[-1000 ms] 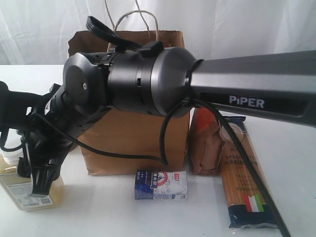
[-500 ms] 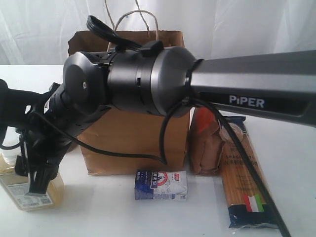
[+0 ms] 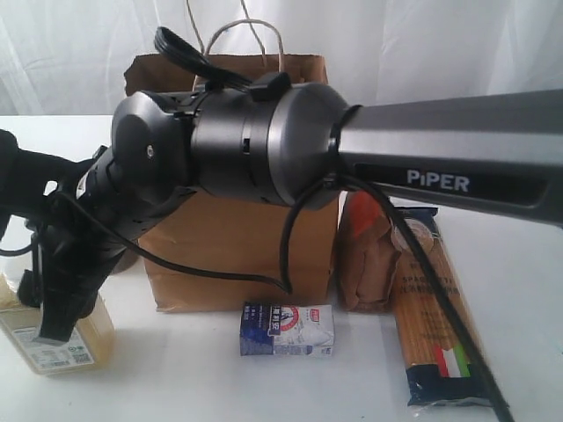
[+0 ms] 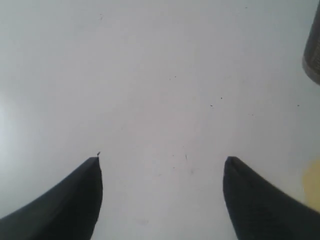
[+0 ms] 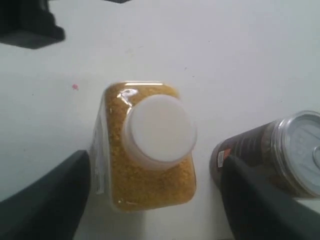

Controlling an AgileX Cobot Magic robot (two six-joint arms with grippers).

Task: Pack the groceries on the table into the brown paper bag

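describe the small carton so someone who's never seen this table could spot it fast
Find the brown paper bag standing mid-table. In front of its base, on the white table, lies the small blue-white carton. Unlike the long spaghetti packet and brown-orange pouch nearby, it is short and boxy, blue at one end, white at the other.

Left pincer (image 4: 162,162) and right pincer (image 5: 155,159), both facing downward, jaws wide apart, nothing gripped.
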